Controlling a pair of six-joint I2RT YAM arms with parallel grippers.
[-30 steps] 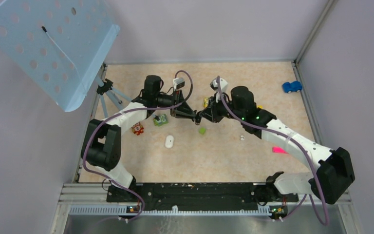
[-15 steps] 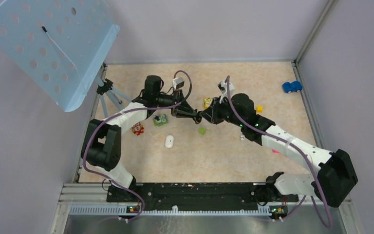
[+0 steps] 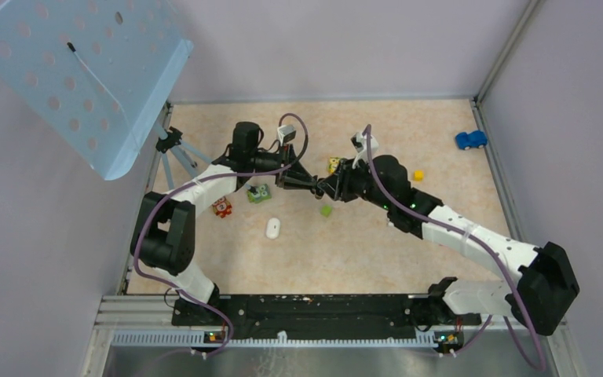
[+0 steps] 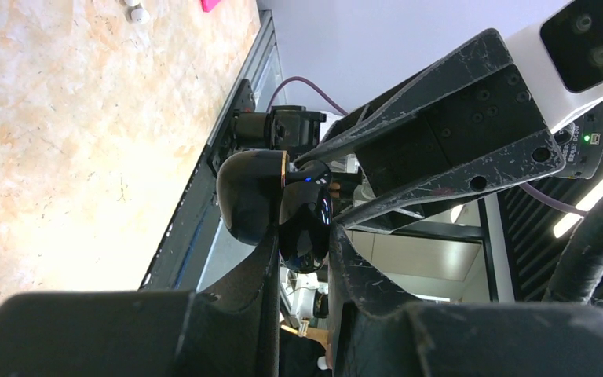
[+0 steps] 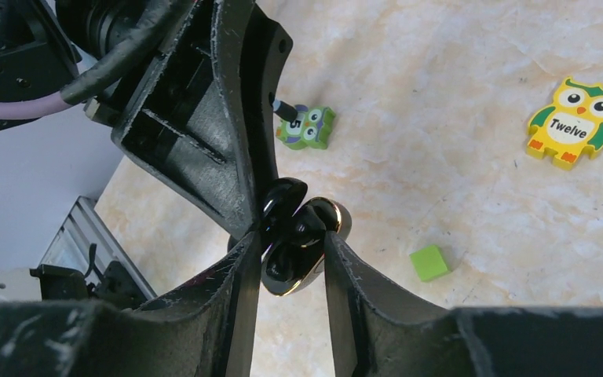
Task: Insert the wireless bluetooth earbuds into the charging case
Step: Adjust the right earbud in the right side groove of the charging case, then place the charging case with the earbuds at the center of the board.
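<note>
Where the arms meet above the table (image 3: 440,149), the left gripper (image 4: 302,236) pinches the glossy black charging case (image 5: 308,263) and the right gripper is opening at it.
The left jaws are narrow on its gold-rimmed shell, the right jaws parted; the earbuds cannot be told apart from it.

Grippers: two. Left gripper (image 4: 302,243) and right gripper (image 5: 289,239), tips meeting.
Charging case (image 4: 247,196): one, glossy black, gold-rimmed, clamped between left gripper's fingers.
Owl toys: two. Yellow owl (image 5: 577,122) just beyond right gripper; green owl (image 5: 308,128) beside left gripper.
Cubes: two. Green cube (image 5: 429,262) near meeting tips, on arm-base side; yellow cube (image 3: 418,175) behind right gripper.
Red-orange figure (image 3: 221,207): one, past green owl from left gripper.
White oval (image 3: 272,228): one.
Blue car (image 3: 470,140): one, far behind right gripper.
Pink scrap (image 4: 212,4): one.
</note>
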